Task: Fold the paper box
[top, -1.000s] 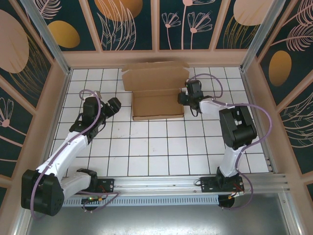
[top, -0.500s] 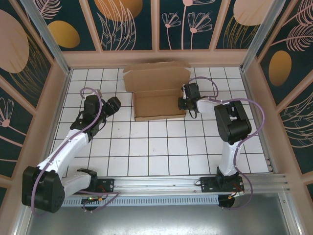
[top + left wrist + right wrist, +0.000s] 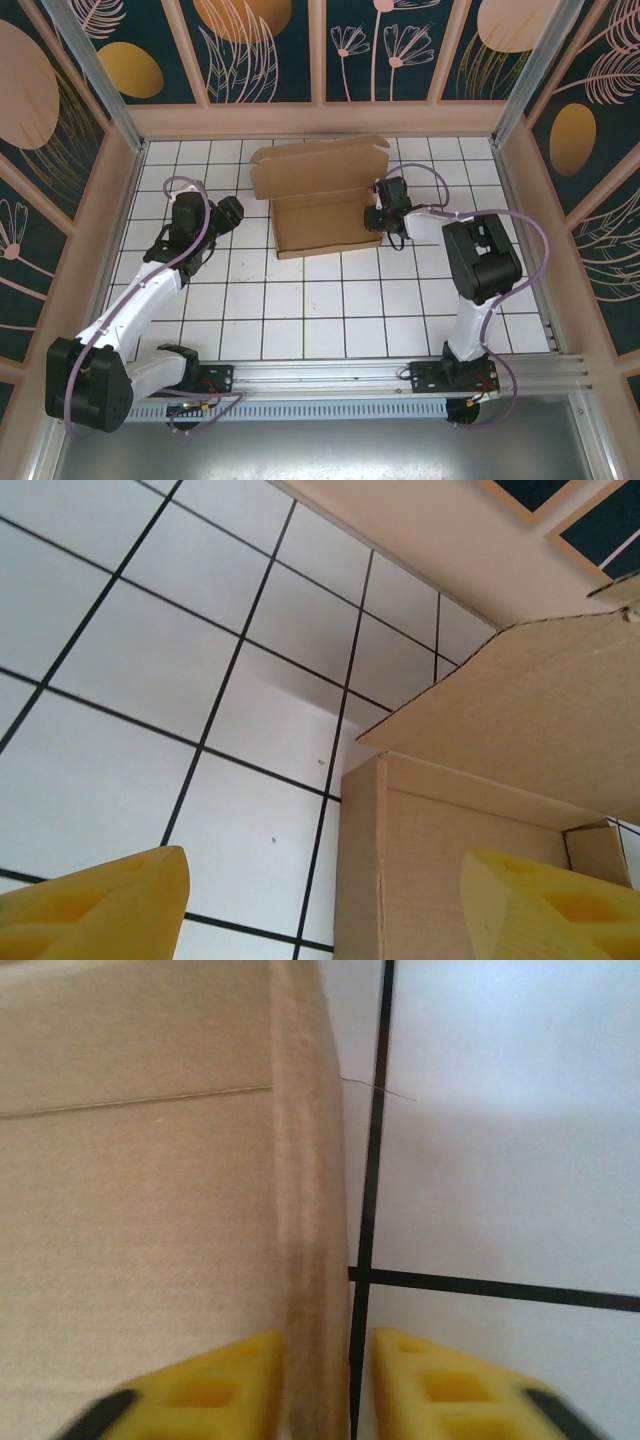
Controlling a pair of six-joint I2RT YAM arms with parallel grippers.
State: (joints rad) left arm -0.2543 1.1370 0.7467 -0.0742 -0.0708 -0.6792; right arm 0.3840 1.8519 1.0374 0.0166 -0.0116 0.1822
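Observation:
The paper box [image 3: 320, 205] is a shallow brown cardboard tray with its lid flap standing up at the back, on the far middle of the tiled floor. My right gripper [image 3: 372, 215] is at the box's right side wall. In the right wrist view that wall [image 3: 305, 1210] runs up between the yellow fingers [image 3: 230, 1380]; the jaws straddle it with a narrow gap on the right, so the right gripper [image 3: 328, 1345] is open. My left gripper [image 3: 232, 212] hovers open just left of the box. Its wrist view shows the box's left corner [image 3: 470, 860] ahead of the wide-spread left gripper [image 3: 325, 880].
White tiles with black lines cover the floor [image 3: 320, 300]. A low beige wall [image 3: 320, 120] stands right behind the box, with patterned panels above. The metal rail [image 3: 400, 375] with the arm bases runs along the near edge.
The box has shifted slightly toward the near side and turned a little, with the right gripper staying at its right wall. The left arm has barely moved.

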